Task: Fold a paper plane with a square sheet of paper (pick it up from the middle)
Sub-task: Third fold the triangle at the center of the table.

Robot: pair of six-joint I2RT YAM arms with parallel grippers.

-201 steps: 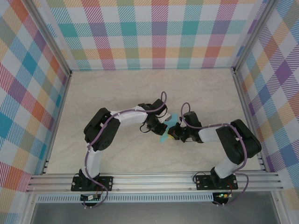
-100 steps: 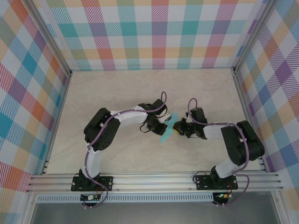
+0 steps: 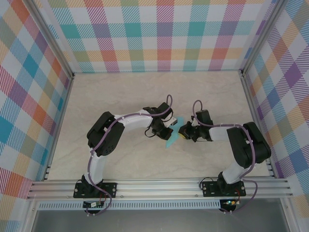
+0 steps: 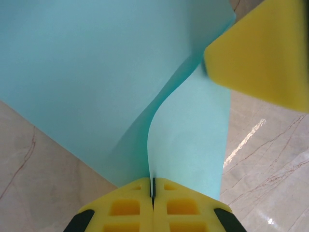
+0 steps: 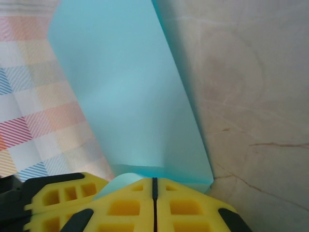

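The square sheet of paper (image 3: 169, 141) lies on the middle of the counter (image 3: 120, 92), between the two arms and pinched by the left one only; from above little of it shows past the wrists, a turquoise tip toward the near edge and a sliver on the far side. The left pincer (image 4: 153, 187) is closed on one edge of the sheet, its yellow fingers (image 4: 186, 208) pressed together with the paper entering the seam between them; from there the sheet runs away in two layers, a broad one spreading left and a narrower strip curving on the right, perhaps a loose fold, though so close a view makes that hard to judge. The right pincer (image 5: 154, 184) is likewise shut but only presses on the paper, jaws meeting with nothing caught in them; one of its pads (image 4: 260, 53) touches the sheet's far corner in the left wrist view; before it the sheet stretches as a long panel with a straight right edge, marble to its right and the plaid wall (image 5: 29, 96) to its left.
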